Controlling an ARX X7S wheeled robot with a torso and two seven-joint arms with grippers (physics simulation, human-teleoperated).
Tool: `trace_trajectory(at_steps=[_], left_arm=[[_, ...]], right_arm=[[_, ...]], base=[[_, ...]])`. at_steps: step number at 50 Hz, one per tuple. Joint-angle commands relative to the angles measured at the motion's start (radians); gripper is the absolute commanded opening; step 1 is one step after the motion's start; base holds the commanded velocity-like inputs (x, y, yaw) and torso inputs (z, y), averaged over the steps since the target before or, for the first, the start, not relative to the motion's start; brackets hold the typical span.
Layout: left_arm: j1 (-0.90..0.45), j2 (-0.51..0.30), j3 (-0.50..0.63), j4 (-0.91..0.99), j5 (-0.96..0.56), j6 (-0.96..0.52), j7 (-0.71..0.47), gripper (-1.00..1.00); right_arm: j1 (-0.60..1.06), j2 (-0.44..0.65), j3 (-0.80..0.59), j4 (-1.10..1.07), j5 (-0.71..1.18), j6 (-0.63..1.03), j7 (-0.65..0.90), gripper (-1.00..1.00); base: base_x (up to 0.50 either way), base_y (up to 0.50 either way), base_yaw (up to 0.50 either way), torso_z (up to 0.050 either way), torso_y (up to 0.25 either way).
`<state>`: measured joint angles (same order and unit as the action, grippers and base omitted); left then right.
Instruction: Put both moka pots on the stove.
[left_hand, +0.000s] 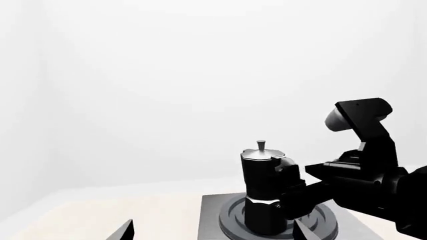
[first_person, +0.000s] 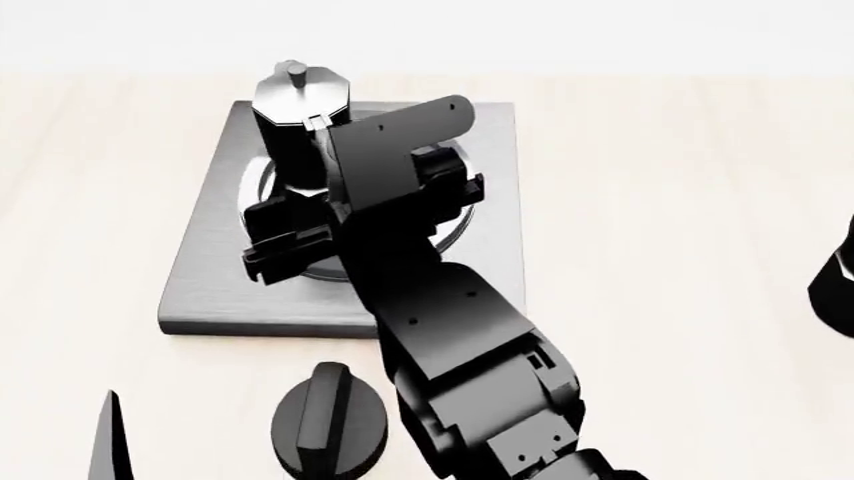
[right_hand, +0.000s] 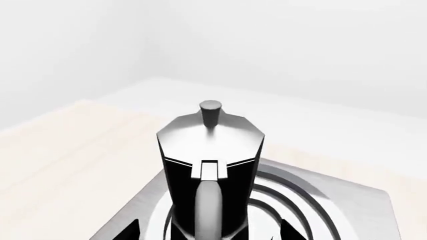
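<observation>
While upright on one stove (first_person: 214, 262), one moka pot (first_person: 296, 118), right end effector (right_hand: 208, 231) apart around it.

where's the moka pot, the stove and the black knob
moka pot (right_hand: 208, 145): right wrist view, on its silver lid
stove (first_person: 214, 270): head view, on the bare slab left of the burner
black knob (first_person: 327, 425): head view, on its ridge
</observation>
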<state>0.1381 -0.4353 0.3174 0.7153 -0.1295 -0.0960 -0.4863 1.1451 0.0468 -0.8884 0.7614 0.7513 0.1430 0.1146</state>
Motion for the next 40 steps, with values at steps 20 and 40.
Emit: trace_trajectory(at_steps=[20, 40], left_arm=[[-0.006, -0.003, 0.018, 0.001, 0.009, -0.01, -0.006, 1.0], [-0.009, -0.003, 0.027, -0.002, 0.008, -0.004, -0.006, 1.0]], right_arm=[[-0.21, 0.498, 0.112, -1.007, 0.298, 0.21, 0.301, 1.0], [-0.383, 0.8, 0.318, -1.136, 0.316, 0.023, 0.333, 1.0]], base=[[0.0, 0.0, 0.0, 0.0, 0.0], [0.0, 0.0, 0.0, 0.0, 0.0]])
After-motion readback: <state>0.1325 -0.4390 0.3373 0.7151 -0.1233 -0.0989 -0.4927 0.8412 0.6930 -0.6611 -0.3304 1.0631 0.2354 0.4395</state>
